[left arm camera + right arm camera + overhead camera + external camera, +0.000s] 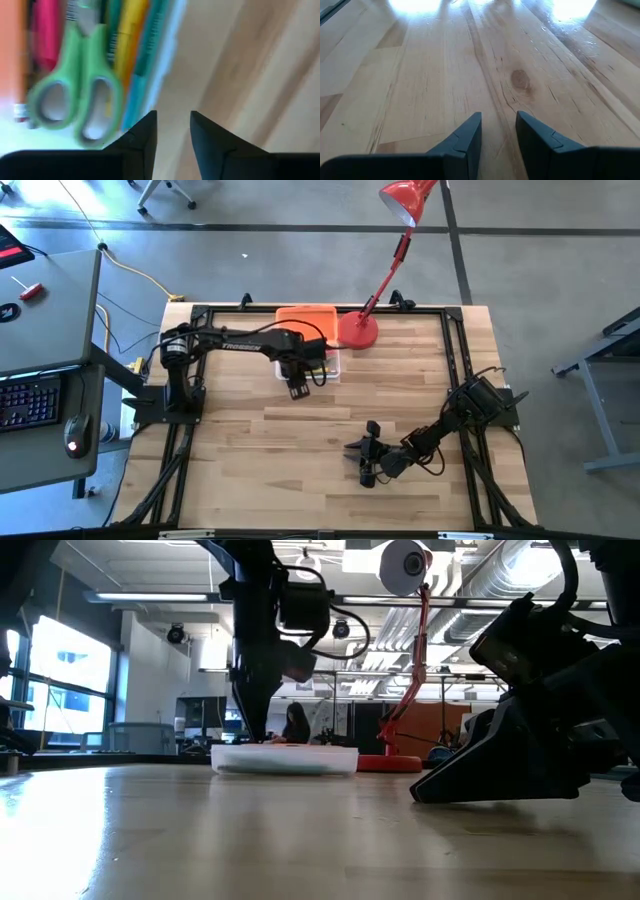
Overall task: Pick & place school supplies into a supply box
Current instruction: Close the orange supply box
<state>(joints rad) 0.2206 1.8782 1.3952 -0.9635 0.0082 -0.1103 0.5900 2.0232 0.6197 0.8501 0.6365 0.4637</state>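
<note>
Nearest the bottom edge of the overhead picture, a little right of centre, the right gripper (366, 463) lies low on the bare wooden table (260, 470). In its own wrist view its two dark fingers (465, 140) show a narrow gap with nothing between them, only wood grain ahead. In the table-level picture this arm fills the right side as a dark wedge resting on the tabletop. Farther up, just above the middle of the overhead frame, the left gripper (297, 389) hangs at the lower edge of the supply box (332, 370), its arm reaching in from the left side. Its wrist view shows the fingers (142, 137) slightly apart, holding nothing, over bare wood just beside the box's pale rim. Inside the box lie the green-handled scissors (75, 95), with a pink marker (47, 30) on one side and a yellow marker (127, 35) and a green pen (150, 45) on the other, all side by side. The orange lid (305, 318) stands open on the far side of the clear base. Just beside the box, to the right in the overhead view, sits the round base of a red desk lamp (358, 330), its stem slanting to the shade at the top of the frame.
</note>
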